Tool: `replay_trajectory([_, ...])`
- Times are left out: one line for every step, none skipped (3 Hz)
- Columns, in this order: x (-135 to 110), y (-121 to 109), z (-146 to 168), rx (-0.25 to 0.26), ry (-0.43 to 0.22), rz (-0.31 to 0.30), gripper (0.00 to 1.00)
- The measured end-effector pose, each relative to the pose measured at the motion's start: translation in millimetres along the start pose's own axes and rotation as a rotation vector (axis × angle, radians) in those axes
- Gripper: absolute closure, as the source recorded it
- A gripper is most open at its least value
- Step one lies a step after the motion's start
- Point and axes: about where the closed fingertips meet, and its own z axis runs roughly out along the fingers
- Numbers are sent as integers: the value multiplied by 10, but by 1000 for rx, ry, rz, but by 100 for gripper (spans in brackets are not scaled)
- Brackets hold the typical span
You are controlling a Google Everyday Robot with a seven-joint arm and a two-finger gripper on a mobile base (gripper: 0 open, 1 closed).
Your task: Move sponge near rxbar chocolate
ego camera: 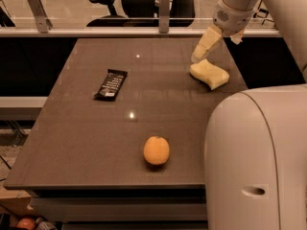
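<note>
Gripper: the gripper hangs in the upper right of the frame, angled down and to the left from the pale wrist; its tip sits just above the sponge's far edge, close to it, though I cannot tell whether it touches
Gripper state: I cannot tell whether it is apart or together from where I stand; it holds nothing that I can see
Sponge: the sponge, pale yellow with wavy edges, lies flat on the right side of the table, near the far right corner, directly below the gripper
Rxbar chocolate: the rxbar chocolate, black wrapper with white lettering, lies flat at the left centre of the frame, its length running slightly slantwise; well apart from the sponge, with bare tabletop between them
Orange: a round orange rests near the front edge, lower centre; apart from both bar and sponge
Table: a dark brown-grey table fills most of the frame
Robot body: a white rounded robot body covers the lower right
Background: an office chair stands behind a rail with a metal post along the top
</note>
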Motion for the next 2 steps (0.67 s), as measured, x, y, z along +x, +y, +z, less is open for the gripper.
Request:
replay_trajectory([47,148,159,-33,25,-7,0])
replay_trajectory([106,264,323,-33,49,4,0])
